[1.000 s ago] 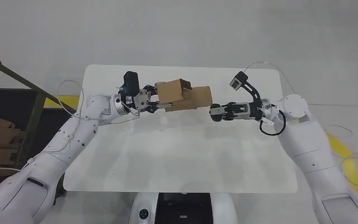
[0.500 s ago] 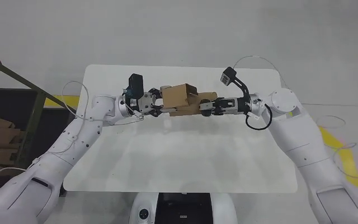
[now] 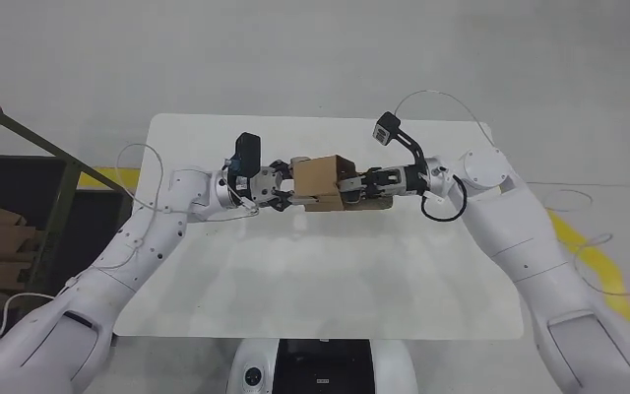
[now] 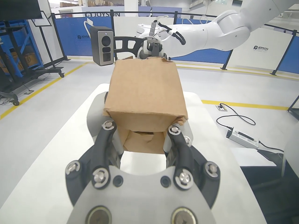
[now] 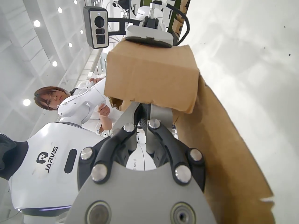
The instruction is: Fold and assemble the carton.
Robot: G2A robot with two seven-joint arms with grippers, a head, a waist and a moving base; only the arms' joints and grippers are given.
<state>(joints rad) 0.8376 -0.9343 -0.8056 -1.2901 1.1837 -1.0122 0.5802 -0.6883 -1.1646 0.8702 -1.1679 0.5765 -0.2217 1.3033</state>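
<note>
One carton, gripped by left hand and pushed at its open end by closed right hand.

We've got bright, even light from overhead ceiling lamps. From above, the white worktop is close to blown out. The carton is well lit on top, and its open underside is in shade. Small glints show on the left hand screws. Both wrist views bend straight lines towards the edges.
</note>
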